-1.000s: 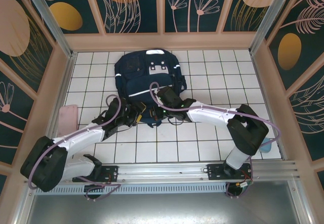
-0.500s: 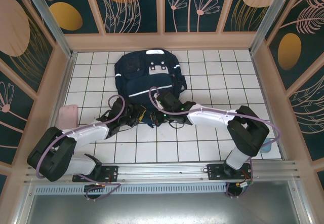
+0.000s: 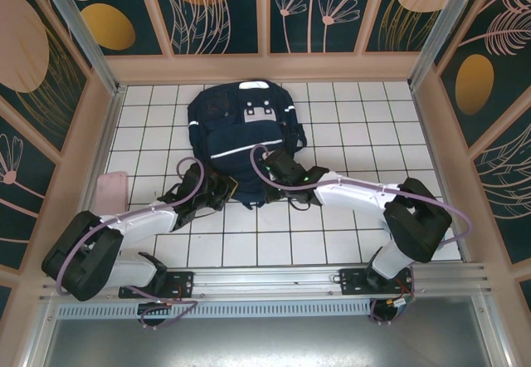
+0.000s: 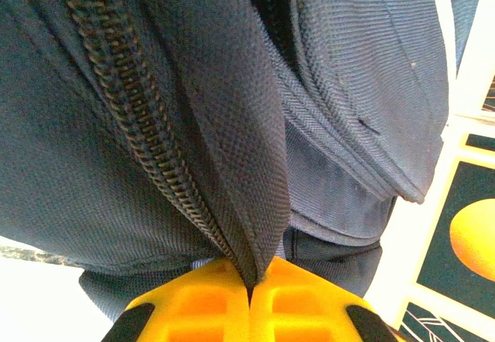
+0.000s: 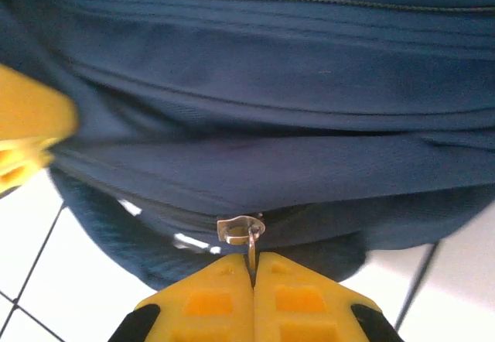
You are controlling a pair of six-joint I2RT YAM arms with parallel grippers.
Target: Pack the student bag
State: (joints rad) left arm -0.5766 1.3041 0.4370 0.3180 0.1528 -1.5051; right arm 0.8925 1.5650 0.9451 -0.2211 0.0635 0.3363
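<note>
The bag (image 3: 236,130) lies flat on the white-tiled table (image 3: 348,134). Its white patches are at the end far from the arms, and a thin white stripe (image 3: 249,146) crosses its middle. Both arms reach to the bag's near edge and meet it side by side.

The left gripper (image 4: 250,292) is at the bag's near-left corner. In the left wrist view its yellow fingers (image 4: 201,307) are clenched on a fold (image 4: 232,164) of the bag's navy fabric, which rises from between them with the pads pressed together on the cloth. A dark zipper (image 4: 131,102) runs down the fabric just left of the fold and ends near the fingertips. It is closed along the stretch that shows.

The right gripper (image 5: 253,268) is at the same near edge of the bag, just right of the left one. Its fingers (image 5: 302,299) are pinched tight on a small metal pull (image 5: 251,247), which stands upright between the pads. The pull hangs from a slider (image 5: 238,227) on the seam along the bag's lower edge. In this wrist view a blurred yellow finger of the left gripper shows left of the slider, against the bag's edge.

A pink flat thing (image 3: 110,191) lies well left of the bag, apart from it.
</note>
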